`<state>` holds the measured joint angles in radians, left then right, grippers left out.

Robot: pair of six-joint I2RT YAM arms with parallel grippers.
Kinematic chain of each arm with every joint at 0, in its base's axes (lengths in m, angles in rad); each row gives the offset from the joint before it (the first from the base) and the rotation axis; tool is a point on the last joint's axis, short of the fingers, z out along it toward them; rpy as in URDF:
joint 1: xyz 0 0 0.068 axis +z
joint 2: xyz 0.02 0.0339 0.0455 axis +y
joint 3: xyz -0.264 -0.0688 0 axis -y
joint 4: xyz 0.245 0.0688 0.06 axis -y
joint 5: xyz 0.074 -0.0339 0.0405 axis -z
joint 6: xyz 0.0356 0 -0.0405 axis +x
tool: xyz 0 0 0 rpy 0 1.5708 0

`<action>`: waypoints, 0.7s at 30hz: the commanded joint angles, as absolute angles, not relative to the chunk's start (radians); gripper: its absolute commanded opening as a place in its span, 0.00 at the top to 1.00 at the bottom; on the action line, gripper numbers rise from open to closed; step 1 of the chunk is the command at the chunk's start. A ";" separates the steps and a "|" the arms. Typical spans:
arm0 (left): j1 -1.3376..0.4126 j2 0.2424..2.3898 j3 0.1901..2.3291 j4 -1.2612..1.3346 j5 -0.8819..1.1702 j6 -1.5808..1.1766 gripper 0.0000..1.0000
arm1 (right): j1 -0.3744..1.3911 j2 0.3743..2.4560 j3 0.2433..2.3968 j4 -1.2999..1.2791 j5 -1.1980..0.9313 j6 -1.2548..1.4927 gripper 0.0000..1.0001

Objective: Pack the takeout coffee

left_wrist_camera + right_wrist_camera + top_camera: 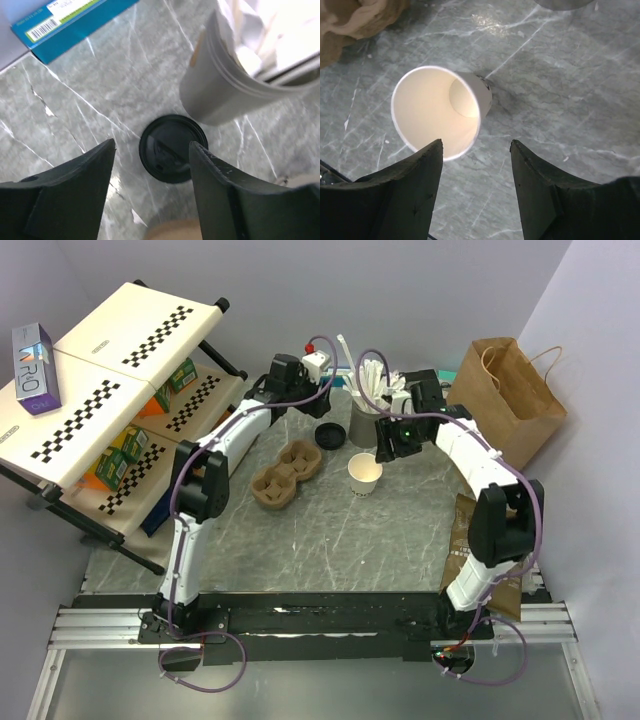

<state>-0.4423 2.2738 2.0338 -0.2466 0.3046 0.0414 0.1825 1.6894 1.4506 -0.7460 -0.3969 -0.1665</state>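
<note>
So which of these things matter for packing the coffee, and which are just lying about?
For the job: white paper cup, black lid, left pincer, right pincer, both open.
Untouched around them: grey cup of sticks, pulp carrier, brown paper bag, purple box.

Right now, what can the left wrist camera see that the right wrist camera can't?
Only the left wrist view shows the round black lid lying flat, and a blue box with a barcode. Only the right wrist view shows the whole white paper cup, empty and tan inside. Both show the grey marble tabletop and a pair of open black fingers: the left gripper over the lid, the right gripper over the cup.
</note>
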 commanded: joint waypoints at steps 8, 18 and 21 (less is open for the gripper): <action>-0.436 2.318 2.071 -0.241 0.290 0.029 0.30 | 0.232 1.769 1.477 -0.759 -0.397 -0.115 0.44; -0.433 2.385 2.068 -0.199 0.224 -0.081 0.37 | 0.261 1.766 1.436 -0.805 -0.403 -0.112 0.94; -0.433 2.385 2.063 -0.196 0.193 -0.097 0.38 | 0.262 1.715 1.411 -0.818 -0.406 -0.109 1.00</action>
